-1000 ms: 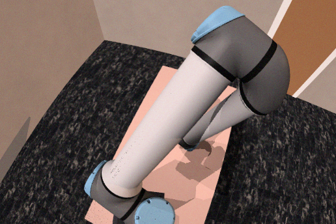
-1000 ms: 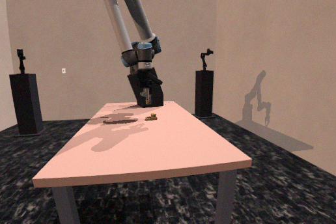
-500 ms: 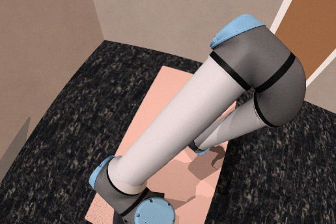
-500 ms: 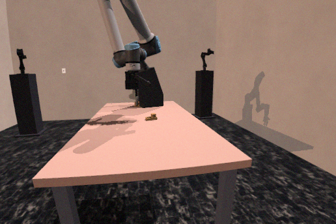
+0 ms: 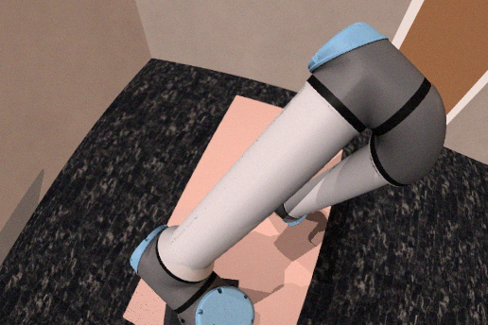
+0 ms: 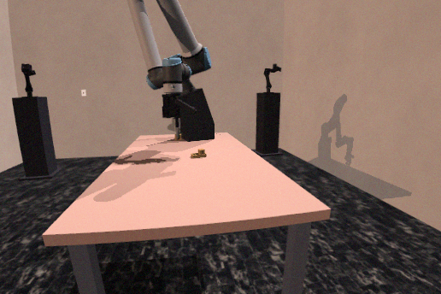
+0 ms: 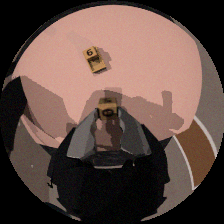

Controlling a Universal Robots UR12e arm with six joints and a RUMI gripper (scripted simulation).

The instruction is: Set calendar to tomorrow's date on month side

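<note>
The tool is closed on a small tan cube, gripped between its two fingers with only a narrow gap left between them; in the wrist view the cube sits at the fingertips, and a dark marking on its near face is partly hidden, so the digit cannot be read. In the exterior view the tool hangs from the arm at the far end of the pink bench, its tip low over the surface with the held cube just showing as a tan speck; whether the cube touches the bench cannot be told. The calendar tray lies on the bench apart from the tool, toward the middle of the bench, and carries a second cube whose upper face shows a 6; the slot beside that cube looks unfilled. In the exterior view the tray appears as a small yellow-brown object, well apart from the tool and nearer the camera. From the top view the arm's large links cover most of the bench, and neither the tool, the tray nor the cubes can be seen there. Shadows of the arm fall across the bench surface.
</note>
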